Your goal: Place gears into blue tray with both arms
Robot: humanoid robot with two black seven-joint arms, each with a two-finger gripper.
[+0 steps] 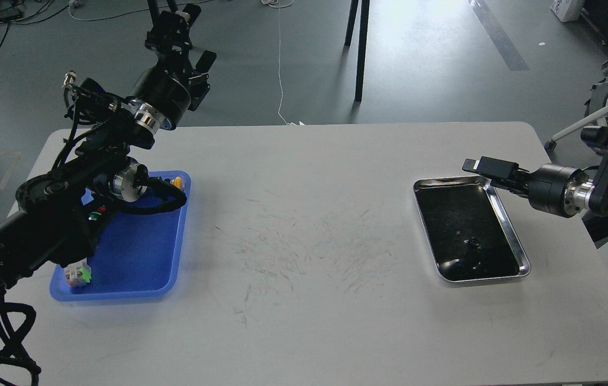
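The blue tray [137, 252] lies on the left of the white table, partly under my left arm. My left gripper [174, 29] is raised high beyond the table's far left edge, well away from the tray; its fingers are wide open. A tiny dark piece, seemingly a gear [472, 242], sits in the steel tray [507, 225] on the right. My right gripper [478, 165] hangs just over that tray's far right corner, seen side-on as a flat dark shape, so its state is unclear. Nothing shows in either gripper.
The blue tray holds coloured button parts: a white-and-green one [77, 273] at its near left, a yellow cap [177, 183] at its far corner. Dark stand legs [358, 48] rise on the floor behind the scuffed table [304, 252].
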